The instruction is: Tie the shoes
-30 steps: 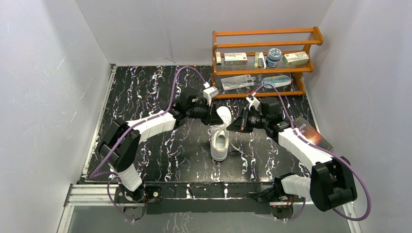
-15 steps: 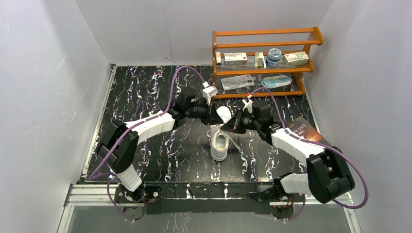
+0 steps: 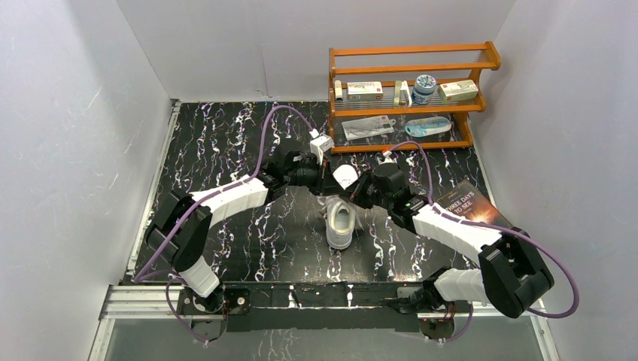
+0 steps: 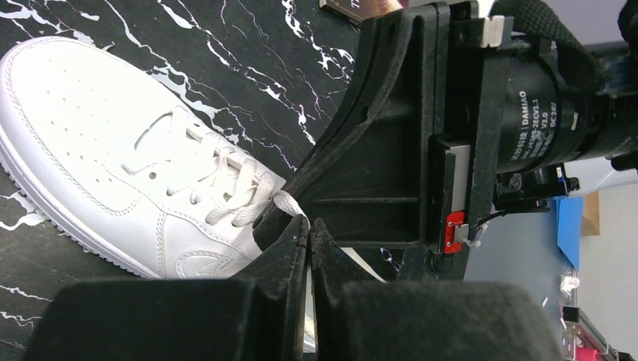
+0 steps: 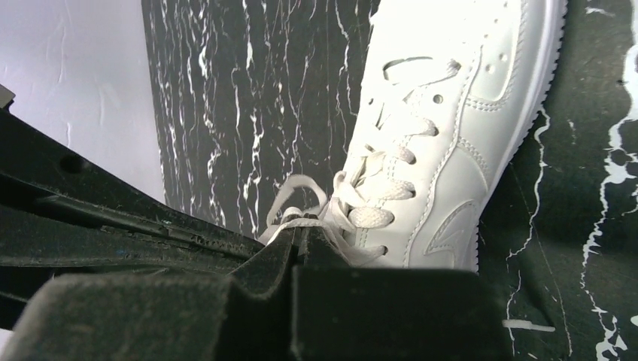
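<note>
Left end effector [image 4: 309,223] is clenched tight, and its wrist view shows a flat bit of the laces [image 5: 385,188] pinched right at the tips. Right end effector [image 5: 299,235] is clamped too, with a strand running straight into its closed tips and a small slack loop [image 5: 301,197] standing just above them. So each one looks to be holding a lace.

From overhead, the shoe [image 3: 340,226] sits on its sole about mid-counter [image 3: 226,143], toe pointing to 12 o'clock and the collar end at 6. The left arm comes in from about 10 o'clock and the right from about 3. They meet over the laces, practically nose to nose.

Best guess is this is the crossing stage of the first knot, with a strand in each end effector and nothing cinched yet.

To do it well:
- Hold the pinch firm. Thin flat laces probably slip out if the grip eases even a little.
- Get the strands properly crossed before pulling. Otherwise it just straightens them and no knot forms.
- Pull apart low, one toward 9 and one toward 3, with equal tension. The sneaker looks light and the counter slick, so a lopsided tug likely spins or drags it.
- Don't pull upward, or the collar end may lift.
- Mind the clearance. The two are so close that a bump seems the main risk.

The book [image 3: 470,203] at 3 o'clock and the wooden rack [image 3: 410,98] around 1 are well apart from the shoe, though the right arm lies near the book.
</note>
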`<state>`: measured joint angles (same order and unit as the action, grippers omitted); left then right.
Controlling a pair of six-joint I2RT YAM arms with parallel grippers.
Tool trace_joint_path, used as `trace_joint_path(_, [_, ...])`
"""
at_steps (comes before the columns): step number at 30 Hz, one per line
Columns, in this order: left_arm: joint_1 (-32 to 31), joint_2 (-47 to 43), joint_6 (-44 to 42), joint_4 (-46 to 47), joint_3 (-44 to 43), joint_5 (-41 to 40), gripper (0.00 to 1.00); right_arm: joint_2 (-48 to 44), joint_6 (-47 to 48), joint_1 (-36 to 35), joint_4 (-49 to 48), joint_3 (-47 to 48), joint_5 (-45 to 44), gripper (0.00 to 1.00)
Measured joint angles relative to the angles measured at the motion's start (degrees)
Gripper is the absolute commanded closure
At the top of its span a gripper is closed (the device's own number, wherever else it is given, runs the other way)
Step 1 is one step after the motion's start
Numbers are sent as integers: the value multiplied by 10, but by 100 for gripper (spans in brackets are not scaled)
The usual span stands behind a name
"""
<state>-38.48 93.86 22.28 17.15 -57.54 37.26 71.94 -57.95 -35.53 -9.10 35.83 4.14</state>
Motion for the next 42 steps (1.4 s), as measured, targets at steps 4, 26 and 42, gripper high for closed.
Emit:
trace_joint_path(4, [1, 0, 10, 4, 2, -1, 100, -12, -15, -13, 8, 0, -52, 100])
trace_joint_path(26, [75, 1, -21, -129, -110, -34, 77, -14, 10, -20, -32, -27, -99, 100])
trace_joint_path(42, [52, 127, 21, -136, -110, -5, 90, -18, 72, -20, -8, -14, -76, 100])
